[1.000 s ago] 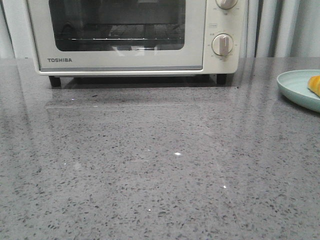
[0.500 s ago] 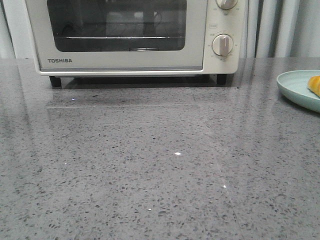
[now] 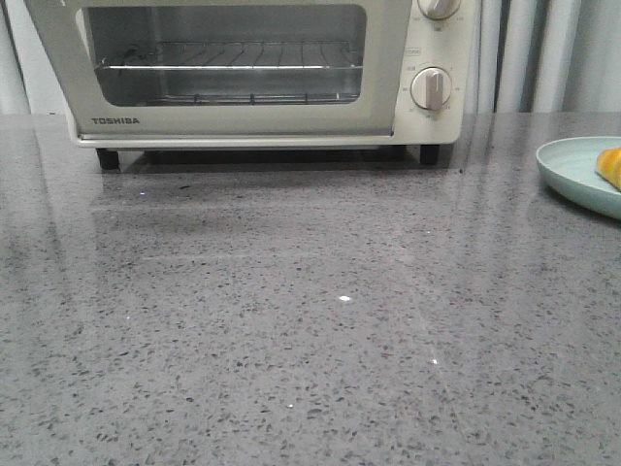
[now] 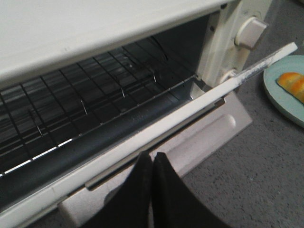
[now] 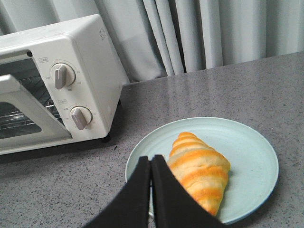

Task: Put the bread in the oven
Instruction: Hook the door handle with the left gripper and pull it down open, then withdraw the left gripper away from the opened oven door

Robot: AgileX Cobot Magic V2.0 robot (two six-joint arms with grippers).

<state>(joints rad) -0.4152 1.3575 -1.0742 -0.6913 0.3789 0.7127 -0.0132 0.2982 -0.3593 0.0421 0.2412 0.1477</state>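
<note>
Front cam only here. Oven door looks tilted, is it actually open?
Observer: Yes. The left wrist view shows the door swung partway off the oven, with the wire rack exposed in the gap.
Operator: Left claw?
Observer: The left claw is shut, close to the door's outer side; contact unclear.
Operator: Bread? I see only an orange sliver.
Observer: The whole bread lies on the plate. The right claw is shut beside it, holding nothing.

You have the right pincer (image 5: pixel 151 164) closed, empty, above the plate (image 5: pixel 256 156); bread (image 5: pixel 199 168) lies on it; oven (image 5: pixel 61 85) door ajar on the table (image 5: pixel 71 190).
</note>
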